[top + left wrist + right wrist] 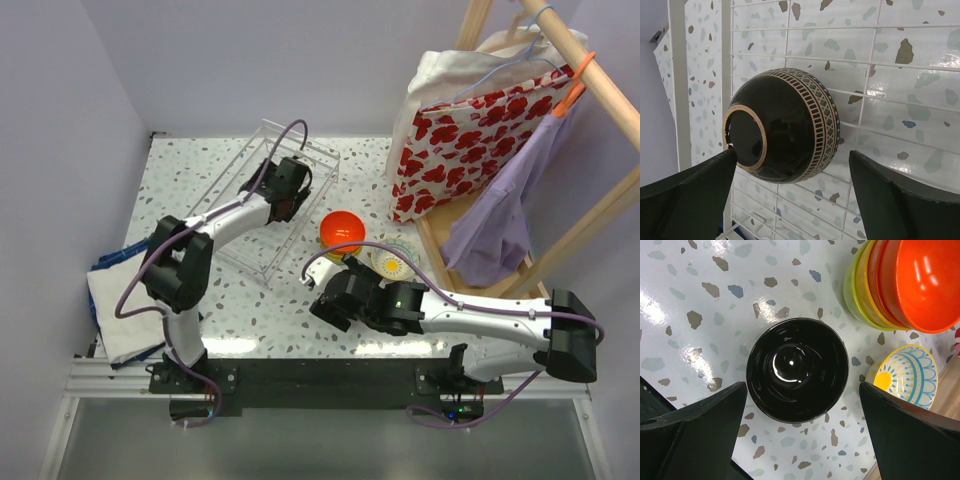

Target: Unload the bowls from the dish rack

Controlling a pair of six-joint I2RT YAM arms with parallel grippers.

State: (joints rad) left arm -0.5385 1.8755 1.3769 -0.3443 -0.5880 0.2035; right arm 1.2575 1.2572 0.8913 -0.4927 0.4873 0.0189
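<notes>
Terrazzo tabletop: clothes rack + floral bag nr stacked bowls

Bright, even overhead light leaves only soft shadows. The glossy white speckled tabletop throws white glare patches in both wrist views, and a highlight gleams inside the shiny black round bowl. The left gripper fingers and right gripper fingers are in focus.

Top camera looks down — wrist cameras close over table.
</notes>
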